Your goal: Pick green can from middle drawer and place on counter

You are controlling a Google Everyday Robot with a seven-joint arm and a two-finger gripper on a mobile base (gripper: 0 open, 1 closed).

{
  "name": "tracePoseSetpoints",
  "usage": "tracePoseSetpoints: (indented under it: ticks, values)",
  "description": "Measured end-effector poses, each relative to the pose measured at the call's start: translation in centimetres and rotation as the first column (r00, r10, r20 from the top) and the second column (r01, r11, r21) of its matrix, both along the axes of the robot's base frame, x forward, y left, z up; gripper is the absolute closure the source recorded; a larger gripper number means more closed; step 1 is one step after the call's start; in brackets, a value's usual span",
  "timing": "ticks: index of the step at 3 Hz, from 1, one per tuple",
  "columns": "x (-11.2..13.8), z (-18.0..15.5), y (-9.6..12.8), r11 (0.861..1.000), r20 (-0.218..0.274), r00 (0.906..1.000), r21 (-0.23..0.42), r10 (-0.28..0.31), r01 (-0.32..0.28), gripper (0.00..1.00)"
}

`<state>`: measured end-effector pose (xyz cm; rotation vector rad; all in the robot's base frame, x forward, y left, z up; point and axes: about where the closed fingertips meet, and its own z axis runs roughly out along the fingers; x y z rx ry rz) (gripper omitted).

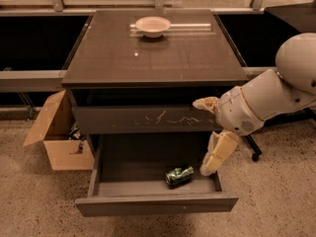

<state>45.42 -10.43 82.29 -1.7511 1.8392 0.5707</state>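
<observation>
The green can [179, 175] lies on its side near the front right of the open middle drawer [155, 204]. My gripper [211, 132] is at the drawer's right side, just right of and above the can, not touching it. It is open and empty: one cream finger [205, 103] points left in front of the scratched drawer front [143, 118], the other [218, 153] hangs down into the drawer. The counter [153, 56] is the glossy dark brown top above.
A white bowl [153, 26] stands at the back of the counter. An open cardboard box [57, 137] sits on the floor left of the cabinet. Dark low shelves run behind on both sides. A chair caster [256, 156] is on the floor at the right.
</observation>
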Motion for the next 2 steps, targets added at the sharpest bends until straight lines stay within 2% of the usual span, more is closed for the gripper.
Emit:
tracePoseSetpoints:
  ticks: [1, 2]
  values:
    - [0.1, -1.0, 0.0, 1.000, -0.004, 0.9997, -0.010, 0.023, -0.023, 0.00]
    - [0.4, -5.4, -1.7, 0.996, 0.007, 0.9976, -0.064, 0.069, -0.068, 0.00]
